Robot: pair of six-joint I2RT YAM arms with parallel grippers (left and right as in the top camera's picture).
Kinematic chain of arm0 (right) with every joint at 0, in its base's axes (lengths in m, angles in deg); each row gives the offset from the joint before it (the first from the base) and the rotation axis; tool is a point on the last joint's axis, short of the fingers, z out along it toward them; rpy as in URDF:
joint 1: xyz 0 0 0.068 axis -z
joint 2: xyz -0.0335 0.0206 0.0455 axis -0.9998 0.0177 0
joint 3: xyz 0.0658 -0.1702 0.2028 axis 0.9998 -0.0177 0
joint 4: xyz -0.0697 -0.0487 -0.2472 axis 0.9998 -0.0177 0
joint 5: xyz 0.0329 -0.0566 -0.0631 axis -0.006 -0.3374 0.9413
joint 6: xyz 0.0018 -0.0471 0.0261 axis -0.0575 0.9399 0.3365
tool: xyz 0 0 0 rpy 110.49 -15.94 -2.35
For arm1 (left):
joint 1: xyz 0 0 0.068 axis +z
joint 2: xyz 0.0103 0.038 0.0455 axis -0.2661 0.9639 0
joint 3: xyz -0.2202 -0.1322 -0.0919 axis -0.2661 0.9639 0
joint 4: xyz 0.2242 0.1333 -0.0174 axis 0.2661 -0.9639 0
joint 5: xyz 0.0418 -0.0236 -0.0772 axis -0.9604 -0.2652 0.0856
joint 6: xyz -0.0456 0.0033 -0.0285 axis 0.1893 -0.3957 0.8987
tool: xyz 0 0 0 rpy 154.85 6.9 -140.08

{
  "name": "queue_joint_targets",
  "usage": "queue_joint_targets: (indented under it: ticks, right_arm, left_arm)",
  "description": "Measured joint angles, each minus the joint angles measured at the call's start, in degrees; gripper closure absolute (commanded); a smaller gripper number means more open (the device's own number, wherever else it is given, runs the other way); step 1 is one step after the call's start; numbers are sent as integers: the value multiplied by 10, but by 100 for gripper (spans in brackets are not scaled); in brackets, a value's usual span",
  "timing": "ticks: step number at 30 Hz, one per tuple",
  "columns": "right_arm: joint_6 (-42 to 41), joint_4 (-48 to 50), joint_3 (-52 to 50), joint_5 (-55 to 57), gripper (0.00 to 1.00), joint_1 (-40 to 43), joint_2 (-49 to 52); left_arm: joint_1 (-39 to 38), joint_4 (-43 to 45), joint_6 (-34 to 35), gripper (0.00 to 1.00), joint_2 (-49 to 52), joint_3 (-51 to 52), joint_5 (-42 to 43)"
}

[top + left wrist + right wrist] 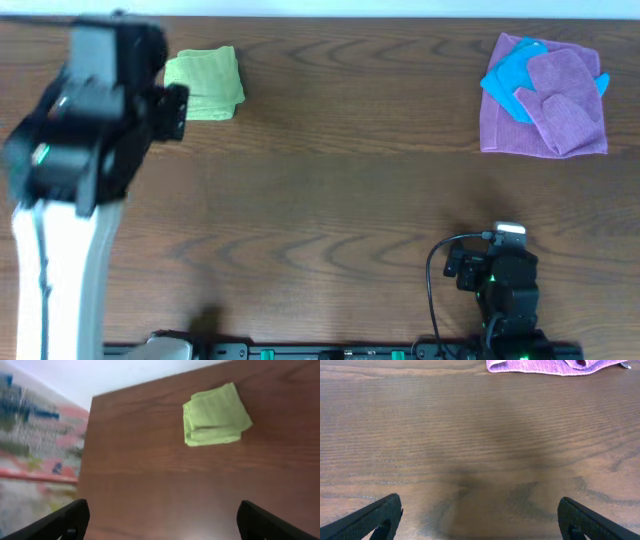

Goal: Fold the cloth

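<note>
A folded green cloth (205, 84) lies at the far left of the table; it also shows in the left wrist view (216, 415). My left gripper (160, 525) is open and empty, raised above the table to the left of the green cloth. A purple cloth (556, 103) with a blue cloth (513, 73) on it lies unfolded at the far right; its near edge shows in the right wrist view (540, 366). My right gripper (480, 522) is open and empty, low over bare wood near the front edge, well short of the purple cloth.
The left arm (75, 150) rises over the left side of the table. The right arm's base (505, 285) sits at the front right. The table's left edge (86, 450) is close to the green cloth, with patterned floor beyond it.
</note>
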Motion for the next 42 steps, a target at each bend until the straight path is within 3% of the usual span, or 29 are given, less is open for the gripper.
queue_joint_targets:
  ticks: [5, 9, 19, 24, 28, 34, 42]
  right_arm:
    - [0, 0, 0, 0, 1, 0, 0]
    - [0, 0, 0, 0, 1, 0, 0]
    - [0, 0, 0, 0, 1, 0, 0]
    - [0, 0, 0, -1, 1, 0, 0]
    - [0, 0, 0, -1, 1, 0, 0]
    - [0, 0, 0, 0, 1, 0, 0]
    - [0, 0, 0, 0, 1, 0, 0]
  left_arm:
    - [0, -150, 49, 0, -78, 0, 22]
    - [0, -169, 63, 5, -114, 27, 56]
    - [0, 42, 80, 5, -386, 363, 114]
    - [0, 188, 80, 5, -494, 634, 125]
    - [0, 223, 97, 5, -562, 787, 131]
    - [12, 221, 114, 5, -691, 889, 142]
    - [16, 221, 114, 5, -699, 889, 144]
